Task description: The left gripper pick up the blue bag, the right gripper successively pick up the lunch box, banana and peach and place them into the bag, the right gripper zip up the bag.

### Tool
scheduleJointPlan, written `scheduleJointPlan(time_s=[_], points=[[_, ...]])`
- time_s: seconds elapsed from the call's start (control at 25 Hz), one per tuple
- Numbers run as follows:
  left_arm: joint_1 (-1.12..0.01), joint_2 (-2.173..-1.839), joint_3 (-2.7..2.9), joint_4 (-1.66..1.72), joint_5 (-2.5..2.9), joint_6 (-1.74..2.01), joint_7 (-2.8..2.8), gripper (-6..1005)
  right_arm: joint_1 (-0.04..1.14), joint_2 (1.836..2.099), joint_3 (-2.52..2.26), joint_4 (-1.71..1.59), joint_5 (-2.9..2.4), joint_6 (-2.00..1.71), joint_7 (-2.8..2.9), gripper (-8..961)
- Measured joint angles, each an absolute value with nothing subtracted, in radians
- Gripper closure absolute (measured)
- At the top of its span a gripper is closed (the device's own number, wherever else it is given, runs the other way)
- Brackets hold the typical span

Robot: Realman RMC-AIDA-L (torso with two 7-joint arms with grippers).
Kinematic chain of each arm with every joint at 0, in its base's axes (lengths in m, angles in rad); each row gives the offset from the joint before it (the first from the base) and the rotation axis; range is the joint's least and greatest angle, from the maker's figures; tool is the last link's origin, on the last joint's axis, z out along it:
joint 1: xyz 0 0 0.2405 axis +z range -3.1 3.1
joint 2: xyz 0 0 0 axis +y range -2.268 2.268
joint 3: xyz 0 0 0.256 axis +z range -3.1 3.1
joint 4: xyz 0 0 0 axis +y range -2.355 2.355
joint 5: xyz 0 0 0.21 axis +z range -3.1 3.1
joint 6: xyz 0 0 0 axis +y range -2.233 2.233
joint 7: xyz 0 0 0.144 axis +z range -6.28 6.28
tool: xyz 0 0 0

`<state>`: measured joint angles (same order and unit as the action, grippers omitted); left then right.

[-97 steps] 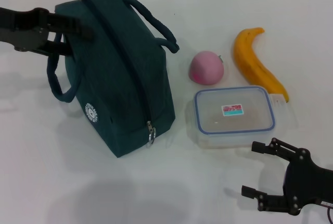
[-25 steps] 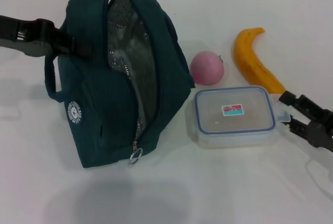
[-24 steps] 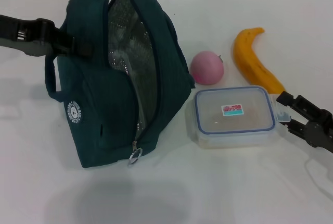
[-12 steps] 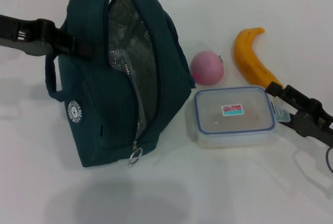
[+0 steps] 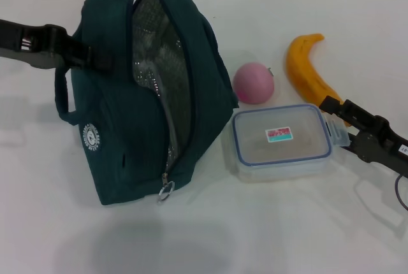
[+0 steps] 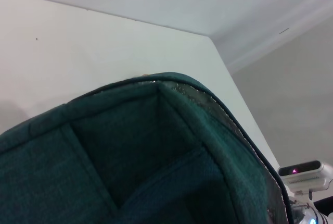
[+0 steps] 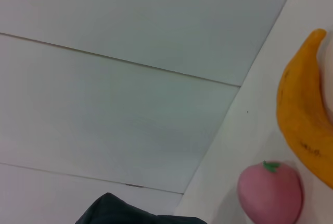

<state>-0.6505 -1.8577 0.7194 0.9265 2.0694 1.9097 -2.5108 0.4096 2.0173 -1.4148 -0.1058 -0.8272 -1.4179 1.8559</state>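
The dark teal-green fabric lunch bag [image 5: 137, 95] with loop handles stands on the left of the white table [image 5: 255, 223], tipped so that its unzipped mouth faces right and shows the silver foil lining [image 5: 162, 76]. A round white logo [image 5: 91, 137] sits on its near left face, and the metal ring zipper pull [image 5: 166, 191] hangs at the near lower corner. The left gripper [image 5: 80, 51] reaches in from the far left and its black fingers are clamped on the bag's upper left side, by the handle loop [image 5: 60, 99]. In the left wrist view the bag's fabric [image 6: 130, 156] fills the lower part, with a strip of foil along its edge.

Just right of the bag lies the clear rectangular plastic lunch box [image 5: 280, 141] with a blue-rimmed lid and a small red and teal label [image 5: 278, 134], flat on the table. The right gripper [image 5: 341, 130] comes in low from the right; its dark fingers sit at the box's right end around the lid tab, still open, though any contact is hard to make out from the head view.

Beyond the box, the round pink peach [image 5: 254, 83] rests near the bag's right side. The curved orange-yellow banana [image 5: 309, 73] lies to the right of the peach, its near end running behind the right gripper's upper finger [image 5: 331, 105]. The right wrist view shows the peach [image 7: 270, 193] and banana [image 7: 302, 125] side by side.
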Motion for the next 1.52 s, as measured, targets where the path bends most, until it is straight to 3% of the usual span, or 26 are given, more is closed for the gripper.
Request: scheduleJointPlan(time_s=[0.48,0.88,1.12,1.52], points=[[-0.647,-1.858,0.719,0.926,2.068,1.918,-2.507,966,0.413,2.011,-1.416,-0.113,-0.861,-1.412,1.847,245],[-0.646,-1.858,0.719,0.927,2.069,1.922,-2.499,966,0.411,2.013,-1.416,-0.117,-0.862,-1.419,1.847,682],[-0.646,-1.858,0.719,0.926,2.068,1.923,-2.497,966,0.409,2.013,-1.413,-0.117,-0.861,-1.446,1.835,825],[-0.646,-1.859,0.719,0.926,2.069,1.924,-2.494,965,0.403,2.014,-1.391,-0.118,-0.838,-1.506,1.82,861]])
